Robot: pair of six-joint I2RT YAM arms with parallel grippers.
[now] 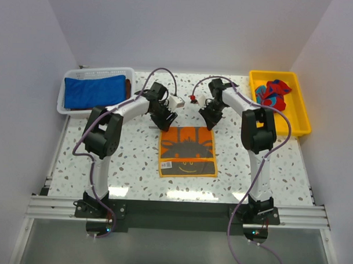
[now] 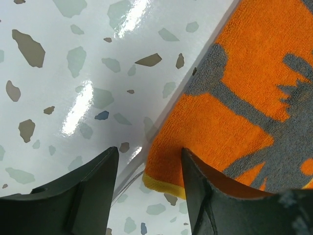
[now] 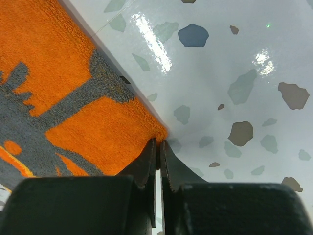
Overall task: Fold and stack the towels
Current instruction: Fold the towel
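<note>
In the middle of the surface, orange towel (image 1: 187, 151) lying flat, already folded over once. At its 11 o'clock corner, left hand (image 2: 149, 152) loose and wide. At its 1 o'clock corner, right hand (image 3: 158, 143) clenched tight; hard to tell if cloth caught. At 10 o'clock, blue towel (image 1: 94, 90) in the basket (image 1: 62, 100); at 2 o'clock, red and blue towel (image 1: 273, 93) bunched in the yellow tray (image 1: 290, 122). No stack yet.

Speckled white table (image 1: 135, 165) is carrying an orange towel (image 1: 187, 151) at centre, basket (image 1: 100, 70) far left, yellow tray (image 1: 299, 113) far right.
</note>
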